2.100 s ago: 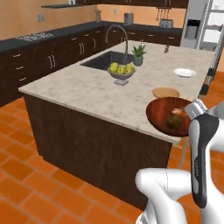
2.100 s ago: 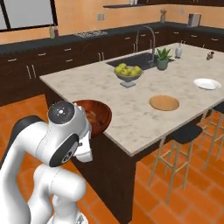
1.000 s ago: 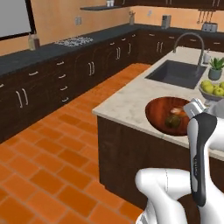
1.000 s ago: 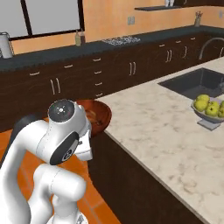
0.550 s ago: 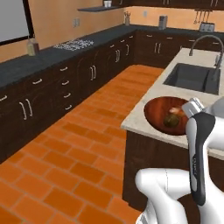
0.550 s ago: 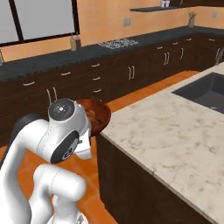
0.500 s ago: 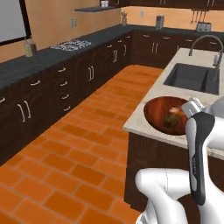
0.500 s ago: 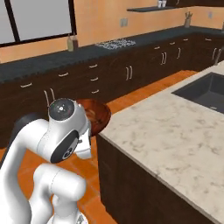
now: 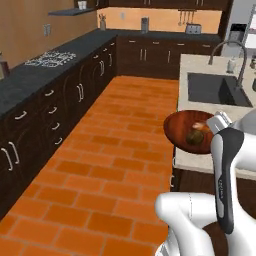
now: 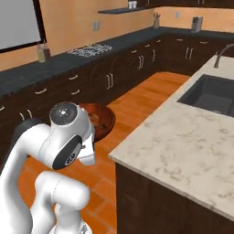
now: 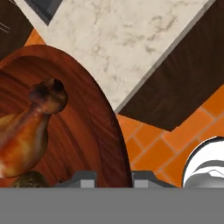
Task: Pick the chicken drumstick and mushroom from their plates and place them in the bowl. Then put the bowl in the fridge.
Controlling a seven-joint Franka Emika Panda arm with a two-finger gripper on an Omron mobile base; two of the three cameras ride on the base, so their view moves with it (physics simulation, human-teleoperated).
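Observation:
The reddish-brown bowl (image 9: 181, 131) hangs in the air off the corner of the island, and my gripper (image 9: 218, 120) is shut on its rim. From the hand view, the gripper (image 11: 113, 177) pinches the bowl's rim (image 11: 106, 127) between its fingertips (image 11: 83, 178). Inside lie the golden-brown chicken drumstick (image 11: 24, 129) and, below it, the dark mushroom (image 11: 27, 180). Both also show in the left base view as the drumstick (image 9: 201, 126) and mushroom (image 9: 194, 138). The bowl (image 10: 103, 119) peeks out behind my arm in the right base view. The grey fridge (image 9: 237, 21) stands far back right. The plates are out of view.
The marble island (image 10: 183, 146) with its sink (image 9: 214, 89) and faucet (image 9: 243, 56) lies to my right. Dark cabinets with a stovetop (image 9: 46, 59) line the left wall. Open orange brick floor (image 9: 115, 150) runs between them.
The whole scene has swung as the base turned: the island slid to the right and the floor aisle came into view. The bowl has stayed in the gripper's grip.

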